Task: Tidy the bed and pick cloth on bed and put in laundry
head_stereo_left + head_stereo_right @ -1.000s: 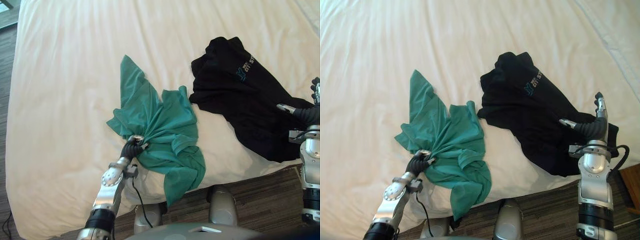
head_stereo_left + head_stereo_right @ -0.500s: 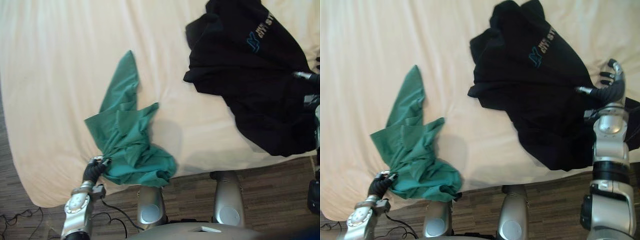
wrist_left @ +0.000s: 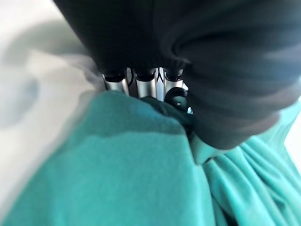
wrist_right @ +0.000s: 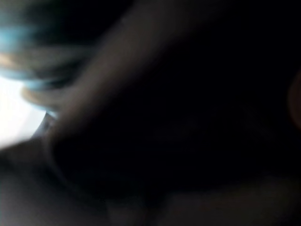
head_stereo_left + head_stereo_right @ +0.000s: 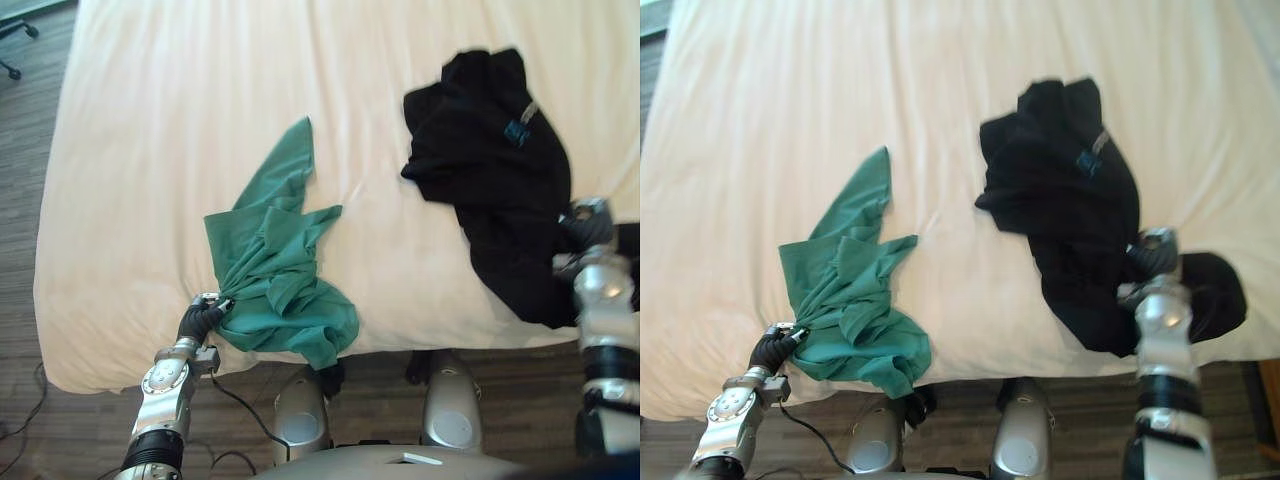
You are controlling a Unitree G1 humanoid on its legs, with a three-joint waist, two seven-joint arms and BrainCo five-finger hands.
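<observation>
A green cloth [image 5: 275, 270] lies bunched near the front edge of the white bed [image 5: 200, 120], one corner hanging over the edge. My left hand [image 5: 198, 322] is shut on its lower left part. In the left wrist view its fingers [image 3: 143, 84] are curled into the green fabric [image 3: 122, 179]. A black cloth [image 5: 490, 170] with a small blue print lies gathered on the bed's right side and ends just short of the front edge. My right hand [image 5: 1152, 252] sits in its lower part like a fist, fingers curled into the black fabric [image 4: 188, 117].
Dark wood floor [image 5: 30, 200] runs along the bed's left side and front. A chair's wheeled foot [image 5: 12, 70] stands at the far left. The bed's far half is bare sheet.
My right hand's fingers have gone from straight to curled in the black cloth, which has bunched up. The left hand has kept its hold and pulled the green cloth towards the bed's left side. The camera has shifted.
</observation>
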